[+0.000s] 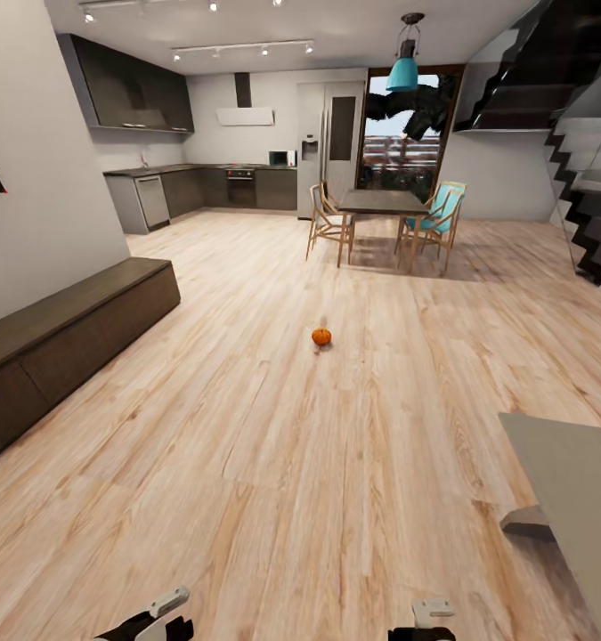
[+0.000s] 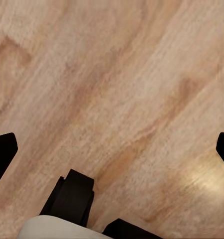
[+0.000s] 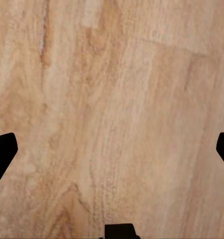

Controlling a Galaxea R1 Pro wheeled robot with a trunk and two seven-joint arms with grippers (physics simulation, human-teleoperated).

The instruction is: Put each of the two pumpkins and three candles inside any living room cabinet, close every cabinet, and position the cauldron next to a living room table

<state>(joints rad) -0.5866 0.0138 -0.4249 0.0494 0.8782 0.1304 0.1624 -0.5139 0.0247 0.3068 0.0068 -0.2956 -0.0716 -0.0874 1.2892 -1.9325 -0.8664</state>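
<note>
My left gripper (image 2: 112, 149) is hanging over the wood floor (image 2: 117, 74) with nothing in it. Its two dark fingertips (image 2: 2, 154) are sitting far apart at the two sides of the left wrist view, so this hand is wide open. My right gripper (image 3: 112, 149) is doing the same over bare floor, with its fingertips (image 3: 2, 152) spread wide and nothing between them. In the head view both arms are peeking in low, the left one at about 7 o'clock and the right one at about 5 o'clock. I think I am keeping them tucked down and open because I am rolling along and there is nothing near enough to grab yet.

Going outward, one little orange pumpkin (image 1: 321, 336) is sitting alone on the floor, straight ahead at 12 o'clock, well apart from my hands. I think that is the thing I am heading for.

The long dark cabinet (image 1: 77, 329) is running along the wall at about 10 o'clock. Its drawers are all looking shut, so I cannot see if anything is inside. It will need opening before the pumpkin can go in.

A pale table edge (image 1: 567, 499) is poking in at about 4 o'clock. Far off at 12 o'clock a dining table (image 1: 382, 203) is standing with chairs around it, and the kitchen is behind it.
</note>
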